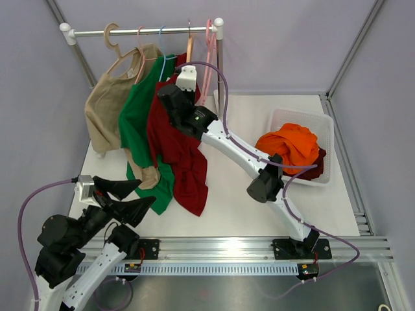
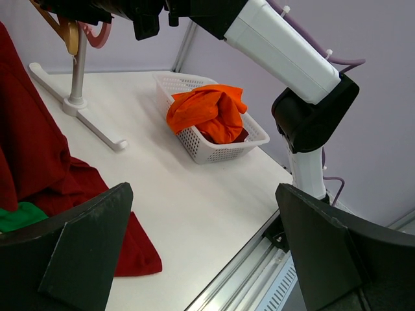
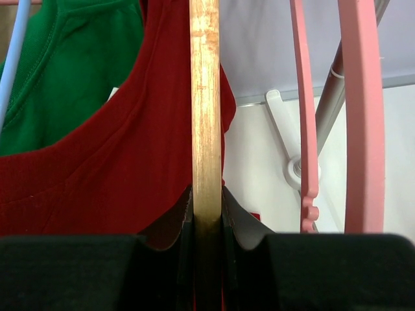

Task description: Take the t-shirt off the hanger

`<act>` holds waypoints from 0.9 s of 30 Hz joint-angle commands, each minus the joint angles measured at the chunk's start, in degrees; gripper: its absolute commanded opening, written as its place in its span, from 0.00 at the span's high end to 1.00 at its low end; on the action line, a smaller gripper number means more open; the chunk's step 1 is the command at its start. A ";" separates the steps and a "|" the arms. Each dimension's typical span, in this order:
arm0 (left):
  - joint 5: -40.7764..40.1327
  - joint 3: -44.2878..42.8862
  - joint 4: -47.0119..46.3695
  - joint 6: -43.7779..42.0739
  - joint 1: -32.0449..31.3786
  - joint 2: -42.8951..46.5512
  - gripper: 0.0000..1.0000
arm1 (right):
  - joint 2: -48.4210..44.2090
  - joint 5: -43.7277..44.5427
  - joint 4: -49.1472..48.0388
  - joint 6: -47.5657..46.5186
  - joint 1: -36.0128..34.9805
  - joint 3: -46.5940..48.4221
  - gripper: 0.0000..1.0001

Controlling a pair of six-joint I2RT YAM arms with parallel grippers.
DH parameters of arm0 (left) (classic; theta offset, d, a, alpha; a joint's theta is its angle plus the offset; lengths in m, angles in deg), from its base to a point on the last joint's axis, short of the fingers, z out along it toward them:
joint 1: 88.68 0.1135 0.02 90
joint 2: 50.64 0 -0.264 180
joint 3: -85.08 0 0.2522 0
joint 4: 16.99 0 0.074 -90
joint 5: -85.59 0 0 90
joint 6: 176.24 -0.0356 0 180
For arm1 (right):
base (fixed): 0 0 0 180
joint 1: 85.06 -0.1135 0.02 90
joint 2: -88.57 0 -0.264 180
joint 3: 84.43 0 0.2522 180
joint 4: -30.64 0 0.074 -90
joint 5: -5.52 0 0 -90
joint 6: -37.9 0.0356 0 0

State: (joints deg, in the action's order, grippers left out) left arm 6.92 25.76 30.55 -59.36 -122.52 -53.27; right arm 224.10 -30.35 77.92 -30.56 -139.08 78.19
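My right claw pinches the pale wooden hanger; I'd let go of it next.

My left arm sits folded low at the near edge, left gripper gaping wide. My right arm stretches far forward, right gripper pinching a hanger.

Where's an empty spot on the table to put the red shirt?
The bare table between the red t-shirt and the white basket is free. It's crowded left, where the green shirt and tan shirt hang.
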 commanded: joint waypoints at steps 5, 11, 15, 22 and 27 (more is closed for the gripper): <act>-1.40 -0.49 -2.14 0.02 -0.08 -1.06 0.01 | -2.63 -0.69 -3.20 2.54 1.37 -5.68 1.00; -1.49 -1.72 -2.14 0.37 -0.17 -1.94 0.01 | -6.41 -1.66 -3.10 5.44 1.29 -12.17 0.96; -2.28 -2.25 -2.14 -0.24 -0.08 -1.94 0.01 | -11.67 -2.53 -6.00 4.13 0.50 -17.79 0.59; -4.56 -3.92 -1.88 -3.40 -0.08 -1.50 0.01 | -32.38 -5.26 -15.58 -3.95 -5.12 -36.95 0.01; -5.18 -3.57 -1.96 -4.99 -0.08 -2.11 0.01 | -46.73 -9.65 -18.75 -2.12 -10.31 -56.45 0.01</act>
State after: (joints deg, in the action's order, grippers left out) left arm 3.25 23.29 30.35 -62.14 -122.52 -54.25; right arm 184.89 -37.36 63.54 -32.37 -147.30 29.36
